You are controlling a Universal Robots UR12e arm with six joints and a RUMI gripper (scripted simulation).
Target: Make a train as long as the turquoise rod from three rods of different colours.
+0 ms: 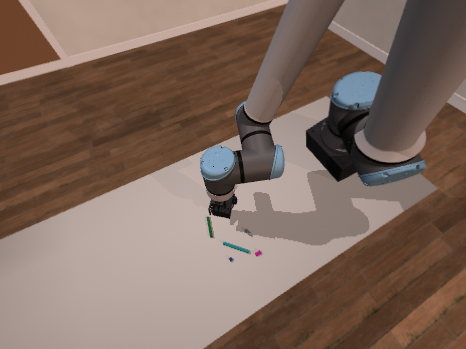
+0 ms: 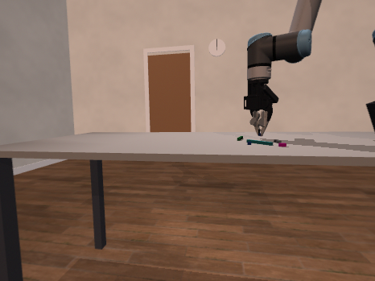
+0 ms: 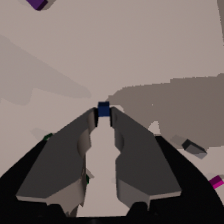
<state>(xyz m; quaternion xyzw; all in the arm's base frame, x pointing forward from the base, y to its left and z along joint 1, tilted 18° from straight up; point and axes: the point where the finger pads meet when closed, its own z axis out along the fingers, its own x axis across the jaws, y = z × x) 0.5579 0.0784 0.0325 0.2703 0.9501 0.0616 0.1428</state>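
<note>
Blue rod (image 3: 103, 108) pinched in the tips of the nearly closed jaws of the gripper (image 2: 260, 131), held low above the bench (image 2: 121, 145) near turquoise rod (image 1: 236, 247), green rod (image 1: 210, 226), magenta rod (image 1: 258, 253).
</note>
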